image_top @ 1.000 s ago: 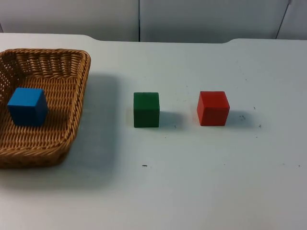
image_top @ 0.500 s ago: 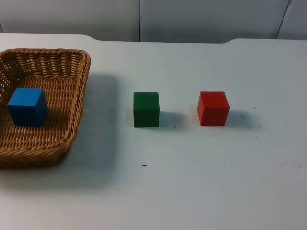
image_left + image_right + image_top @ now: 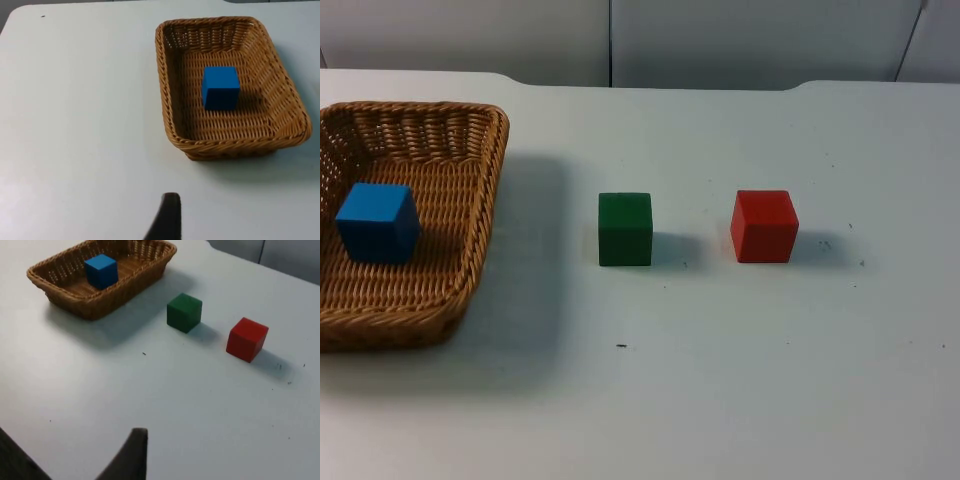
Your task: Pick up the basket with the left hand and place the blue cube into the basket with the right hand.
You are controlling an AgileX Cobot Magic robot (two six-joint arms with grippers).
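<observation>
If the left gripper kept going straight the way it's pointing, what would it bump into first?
Probably the bare table: the left gripper looks down onto it, with the basket, holding the blue cube, ahead and a little to one side. Depth is unclear.

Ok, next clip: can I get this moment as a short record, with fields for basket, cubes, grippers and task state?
basket: wicker basket resting on the white table, at the robot's left side
blue cube: blue cube sits inside the basket, on its floor
other cubes: green cube and red cube stand apart on the table, outside the basket
left gripper: a fingertip over bare table, short of the basket
right gripper: a fingertip over bare table, away from the cubes
task state: blue cube already in the basket; nothing held
</observation>
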